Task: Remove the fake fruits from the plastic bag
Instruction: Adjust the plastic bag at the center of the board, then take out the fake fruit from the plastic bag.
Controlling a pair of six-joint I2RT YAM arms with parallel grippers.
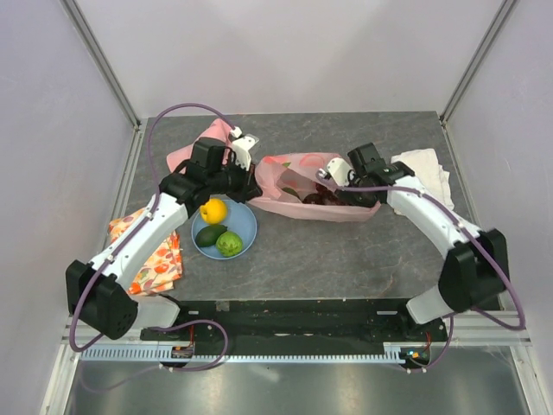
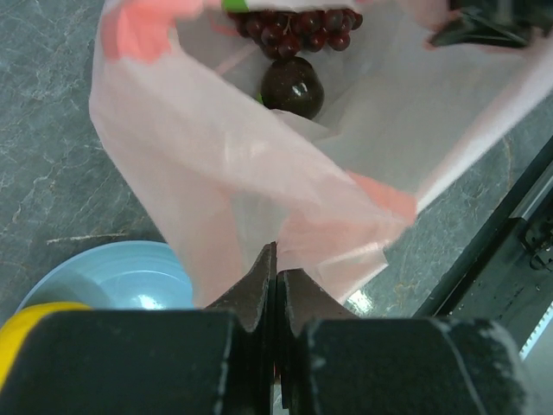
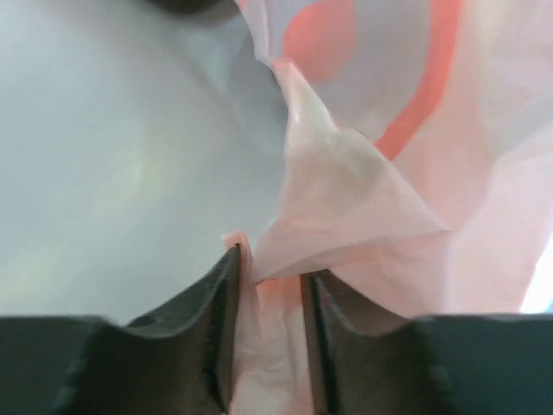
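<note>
The pink translucent plastic bag (image 1: pixel 298 194) lies at the table's middle with its mouth held open. My left gripper (image 1: pixel 253 180) is shut on the bag's left rim; the left wrist view shows its jaws (image 2: pixel 276 264) pinching the film (image 2: pixel 216 173). My right gripper (image 1: pixel 330 190) is partly open at the right rim, with bunched film (image 3: pixel 346 199) between its fingers (image 3: pixel 270 281). Inside the bag lie a red grape bunch (image 2: pixel 298 28) and a dark purple fruit (image 2: pixel 294 86). A yellow lemon (image 1: pixel 213 210), a dark green avocado (image 1: pixel 210 235) and a green round fruit (image 1: pixel 229 245) sit on the blue plate (image 1: pixel 248 223).
An orange patterned cloth (image 1: pixel 154 252) lies at the left, under the left arm. A white cloth (image 1: pixel 425 169) lies at the right behind the right arm. More pink film (image 1: pixel 194 154) shows behind the left wrist. Frame posts stand at the back corners.
</note>
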